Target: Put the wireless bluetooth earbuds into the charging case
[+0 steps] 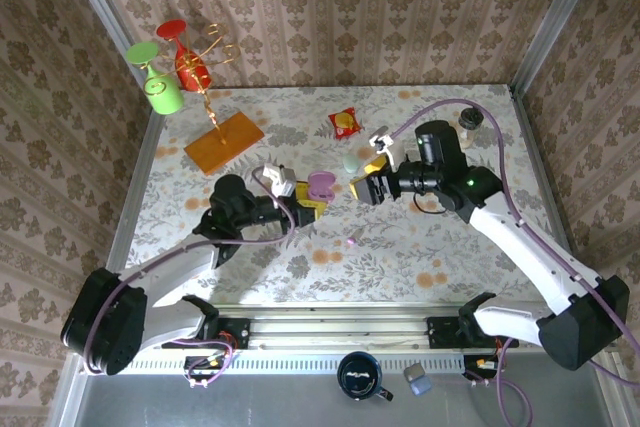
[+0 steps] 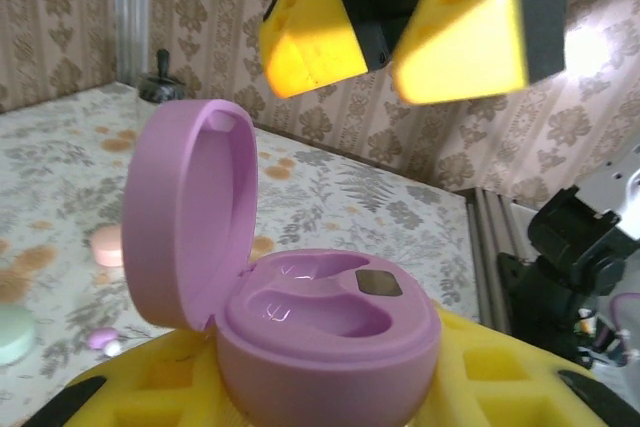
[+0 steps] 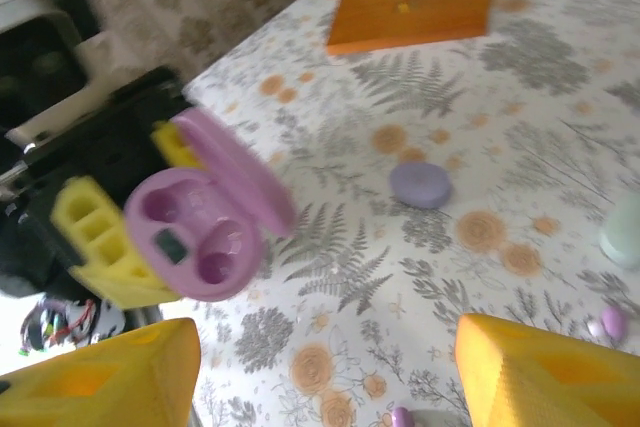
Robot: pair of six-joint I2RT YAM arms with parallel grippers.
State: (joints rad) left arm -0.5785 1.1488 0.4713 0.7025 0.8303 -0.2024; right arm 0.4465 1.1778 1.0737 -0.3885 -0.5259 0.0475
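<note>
Right wrist view, nearest first: right gripper [image 3: 325, 372] with its blocky yellow fingers [image 3: 100, 377] spread wide, nothing between them. Just beyond, low between those fingers, on the floral tablecloth [image 3: 330, 277], one tiny purple plastic earbud [image 3: 400, 415]; off beside the opposite finger, one more bean-sized earbud [image 3: 610, 323], part purple and part pale. Too small and blurred to read any long axis. Farther left, raised off the cloth, the rounded lilac plastic charging case [image 3: 200, 232], lid open, both wells bare, pinched at its base by the left gripper [image 3: 150, 207], clamped shut on it. Farther still, a closed lilac disc-shaped case [image 3: 420, 185], then an orange wooden board [image 3: 410, 7]. Judging from this: right arm free and nearer, left arm taken up as holder; nearest earbud below and between the open jaws, case across to the left with wells turned up. Likely next: down onto that earbud, then over to a well.
</note>
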